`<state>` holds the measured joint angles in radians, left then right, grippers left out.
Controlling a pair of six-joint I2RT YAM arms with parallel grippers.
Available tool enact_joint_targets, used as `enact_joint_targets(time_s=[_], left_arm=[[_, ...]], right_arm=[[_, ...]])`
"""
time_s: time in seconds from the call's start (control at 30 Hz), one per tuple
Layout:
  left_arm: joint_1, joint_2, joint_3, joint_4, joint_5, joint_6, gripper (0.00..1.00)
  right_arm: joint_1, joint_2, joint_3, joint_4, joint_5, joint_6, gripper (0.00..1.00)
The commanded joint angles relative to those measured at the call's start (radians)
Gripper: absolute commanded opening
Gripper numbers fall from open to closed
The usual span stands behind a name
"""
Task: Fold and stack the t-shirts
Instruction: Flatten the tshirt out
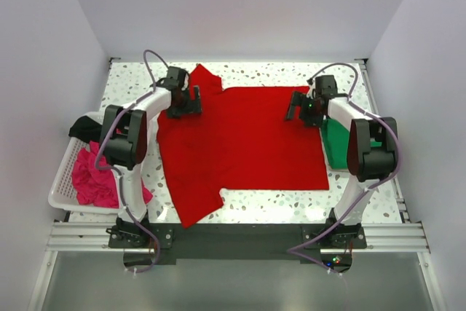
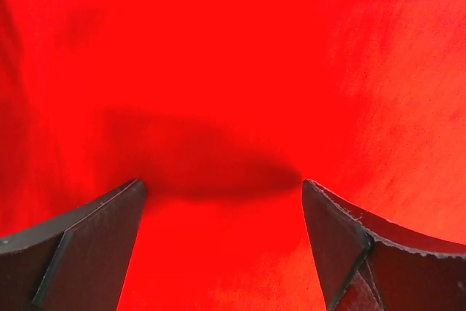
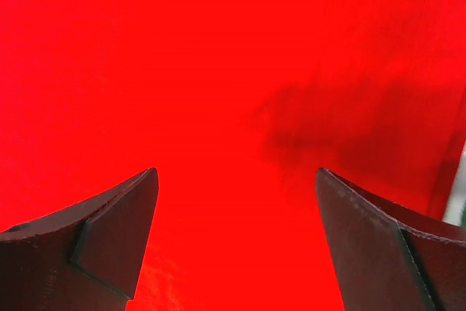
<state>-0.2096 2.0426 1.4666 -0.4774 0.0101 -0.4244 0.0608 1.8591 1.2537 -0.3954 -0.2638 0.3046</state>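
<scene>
The bright red t-shirt (image 1: 240, 143) lies spread flat on the speckled table, one sleeve at the far left, one at the near left. My left gripper (image 1: 191, 101) is open over the shirt's far left part; red cloth (image 2: 233, 107) fills its wrist view between the fingers. My right gripper (image 1: 297, 107) is open over the shirt's far right part; red cloth (image 3: 233, 92) fills that view too. A folded green t-shirt (image 1: 335, 143) lies at the right, partly under the right arm. The magenta pink t-shirt (image 1: 91, 176) and the black one (image 1: 84, 130) sit in the basket.
The white slotted basket (image 1: 62, 180) stands at the table's left edge. White walls close in the table at the back and sides. A metal rail (image 1: 233, 237) runs along the near edge by the arm bases.
</scene>
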Motion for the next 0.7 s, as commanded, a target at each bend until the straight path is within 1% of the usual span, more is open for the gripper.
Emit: enact_joint_targets(time_s=[0.0,0.1,0.23,0.43,0.5,0.57,0.67], left_arm=[[0.010,0.088,0.086,0.029,-0.004,0.041,0.93],[0.010,0.169,0.156,0.034,0.010,0.053,0.93],[0.012,0.229,0.227,0.075,0.062,0.075,0.93],[0.006,0.333,0.366,0.146,0.203,0.085,0.93],[-0.007,0.370,0.438,0.160,0.257,0.091,0.93],[-0.016,0.390,0.521,0.151,0.292,0.098,0.93],[-0.014,0.366,0.548,0.177,0.317,0.056,0.93]], right_arm=[[0.001,0.041,0.039,0.012,0.017,0.033,0.91],[0.004,0.084,0.076,-0.005,0.049,0.037,0.91],[0.001,0.153,0.134,-0.037,0.113,0.044,0.91],[-0.007,0.235,0.271,-0.120,0.239,0.056,0.91],[-0.009,0.267,0.328,-0.138,0.251,0.056,0.91],[-0.012,0.291,0.377,-0.160,0.258,0.054,0.91],[-0.010,0.307,0.420,-0.171,0.249,0.050,0.91]])
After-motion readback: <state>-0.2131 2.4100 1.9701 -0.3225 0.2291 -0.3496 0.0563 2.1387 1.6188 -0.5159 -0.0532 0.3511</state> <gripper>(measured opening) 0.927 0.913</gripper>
